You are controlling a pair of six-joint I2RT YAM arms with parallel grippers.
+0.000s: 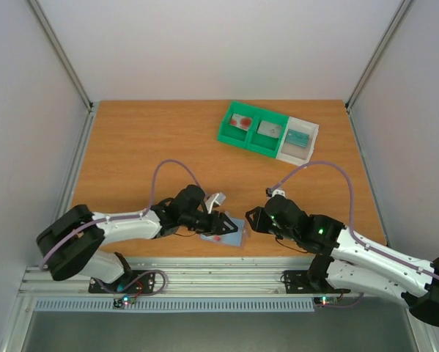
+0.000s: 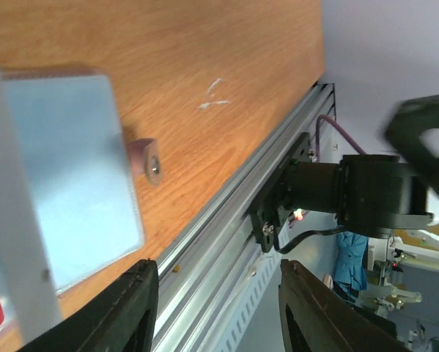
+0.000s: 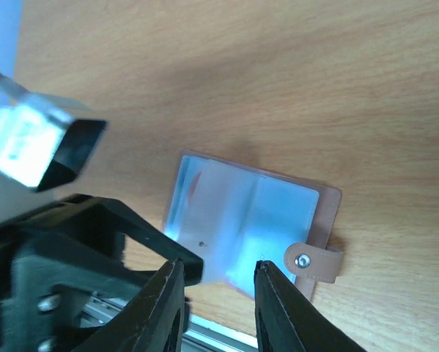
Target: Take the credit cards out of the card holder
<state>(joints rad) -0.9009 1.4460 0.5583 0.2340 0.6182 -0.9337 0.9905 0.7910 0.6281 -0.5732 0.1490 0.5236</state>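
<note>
Two grippers are at the card holder (image 1: 236, 233), open at the desk's (image 1: 131, 147) near edge. Left gripper (image 1: 220, 222) over its middle, right gripper (image 3: 219, 275) just right. Both part-open and empty, presumably to pin and extract.

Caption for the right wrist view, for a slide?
Right tool, jaws parted, close to the open card holder on the wooden table.

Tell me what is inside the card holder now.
A red-marked card shows through one clear pocket of the card holder. The other pocket looks plain; the left gripper covers one corner.
</note>
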